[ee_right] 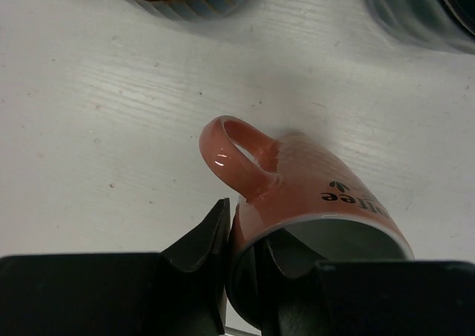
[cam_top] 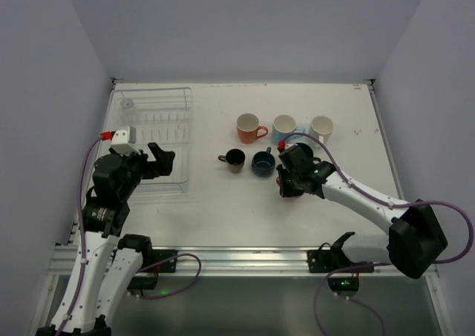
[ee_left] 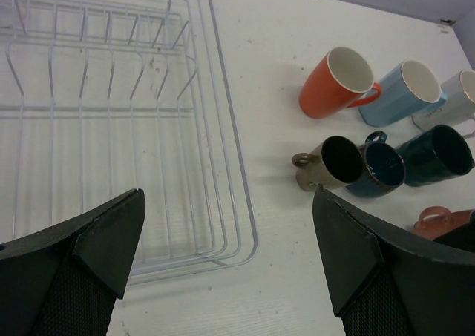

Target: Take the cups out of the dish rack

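The white wire dish rack [cam_top: 169, 99] stands at the back left, and a clear glass [cam_top: 128, 106] shows in its far corner. My left gripper [ee_left: 228, 202] hangs open over the rack's near right corner [ee_left: 245, 239], holding nothing. On the table, orange [ee_left: 330, 87], light blue [ee_left: 397, 95] and white [ee_left: 460, 99] cups form a back row. Brown [ee_left: 326, 164], navy [ee_left: 378, 171] and dark green [ee_left: 434, 156] cups sit in front of them. My right gripper [ee_right: 249, 221] is shut on the rim of a tilted salmon pink cup [ee_right: 312, 180], one finger inside and one outside.
White walls close in the table on the left, back and right. The right arm [cam_top: 356, 195] reaches across the table's right half, and its gripper [cam_top: 291, 182] is just in front of the navy cup [cam_top: 262, 162]. A metal rail [cam_top: 237, 258] runs along the near edge.
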`<state>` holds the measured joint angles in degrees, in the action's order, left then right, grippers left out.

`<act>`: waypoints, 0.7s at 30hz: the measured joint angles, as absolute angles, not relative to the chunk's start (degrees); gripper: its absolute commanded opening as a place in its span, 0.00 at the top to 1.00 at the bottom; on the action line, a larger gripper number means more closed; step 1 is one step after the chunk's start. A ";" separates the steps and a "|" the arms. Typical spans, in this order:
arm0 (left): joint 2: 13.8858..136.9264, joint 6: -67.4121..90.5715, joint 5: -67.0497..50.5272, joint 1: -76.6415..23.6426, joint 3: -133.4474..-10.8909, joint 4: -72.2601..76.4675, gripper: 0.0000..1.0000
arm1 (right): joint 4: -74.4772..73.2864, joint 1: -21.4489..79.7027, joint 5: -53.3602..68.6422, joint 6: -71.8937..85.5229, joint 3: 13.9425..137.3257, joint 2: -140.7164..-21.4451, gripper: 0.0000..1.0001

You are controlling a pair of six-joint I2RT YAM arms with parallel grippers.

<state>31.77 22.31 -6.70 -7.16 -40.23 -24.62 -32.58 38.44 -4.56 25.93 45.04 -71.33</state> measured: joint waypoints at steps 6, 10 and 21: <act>30.96 21.19 -6.61 -7.14 -39.68 -24.27 0.00 | -32.34 38.22 -5.56 26.09 46.57 -77.56 0.97; 31.20 21.04 -6.57 -7.14 -39.66 -24.29 0.00 | -32.34 38.24 -5.61 26.09 47.51 -78.87 0.74; 37.36 21.32 -2.04 -5.98 -41.43 -24.99 0.00 | -33.17 40.12 -6.63 25.89 48.73 -70.24 0.12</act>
<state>37.36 21.32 -2.04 -5.98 -41.43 -24.99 -33.17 40.12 -6.63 25.89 48.73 -70.24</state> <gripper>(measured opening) 0.997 0.829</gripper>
